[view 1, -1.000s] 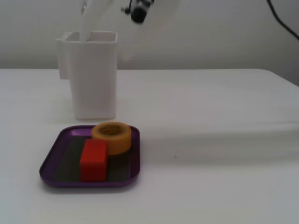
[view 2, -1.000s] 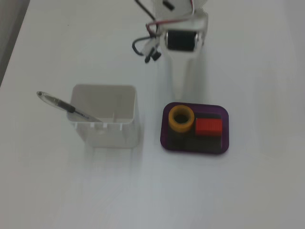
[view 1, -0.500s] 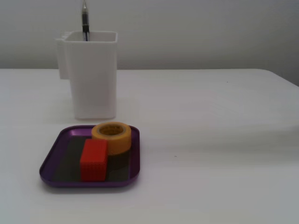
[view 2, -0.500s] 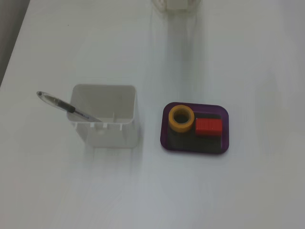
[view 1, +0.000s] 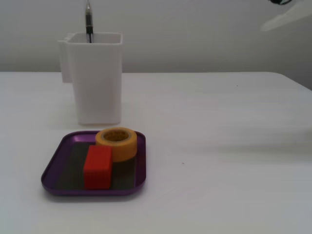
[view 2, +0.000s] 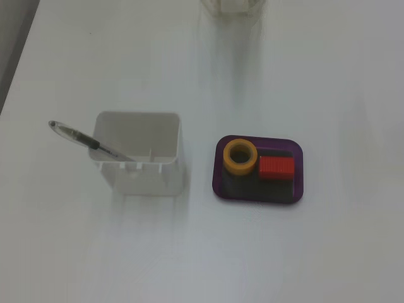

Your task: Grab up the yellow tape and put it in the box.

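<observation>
The yellow tape [view 1: 117,142] lies flat inside the box [view 1: 53,171], a shallow purple tray, at its far edge in one fixed view. In the other fixed view the yellow tape [view 2: 240,158] sits at the left end of the box [view 2: 297,189], touching a red block. Nothing holds the tape. Only a blurred white part of the arm [view 1: 287,17] shows, at the top right corner and far from the box. I cannot tell how its jaws stand. Another blurred pale part of the arm [view 2: 230,5] shows at the top edge.
A red block [view 1: 98,167] lies in the tray beside the tape; it also shows in the other fixed view [view 2: 276,168]. A tall white pen holder [view 1: 96,78] with a pen [view 1: 88,22] stands just behind the tray, and shows left of it in the other fixed view [view 2: 140,154].
</observation>
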You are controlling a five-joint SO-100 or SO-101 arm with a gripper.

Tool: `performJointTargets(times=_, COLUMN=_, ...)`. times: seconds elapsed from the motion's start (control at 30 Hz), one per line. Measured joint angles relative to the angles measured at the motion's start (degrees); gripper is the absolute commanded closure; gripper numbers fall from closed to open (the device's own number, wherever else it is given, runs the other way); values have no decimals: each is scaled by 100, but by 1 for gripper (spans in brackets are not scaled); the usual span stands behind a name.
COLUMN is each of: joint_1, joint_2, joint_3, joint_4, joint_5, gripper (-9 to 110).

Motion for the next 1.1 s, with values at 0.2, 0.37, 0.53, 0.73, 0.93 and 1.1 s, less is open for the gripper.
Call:
performJointTargets(times=0.2, joint_1=9, joint_2=1688, joint_3=2241, joint_4=-624, joint_5=-9, gripper=82)
performJointTargets(times=0.37, joint_1=-18, joint_2=1811, joint_3=2848, joint_4=-712, joint_5=-9, gripper=82)
performJointTargets(times=0.53, joint_1=-18, joint_2=1811, joint_3=3226, joint_4=-729, joint_5=9, gripper=82)
performJointTargets(times=0.73, joint_1=-18, joint_2=1811, joint_3=3586, joint_4=-738, joint_5=0, gripper=83)
performJointTargets(times=0.93, joint_1=-18, joint_2=1811, joint_3=3621, joint_4=-738, joint_5=0, gripper=103)
performJointTargets(times=1.1, joint_1=-18, joint_2=1811, joint_3=3709, joint_4=-738, joint_5=0, gripper=102)
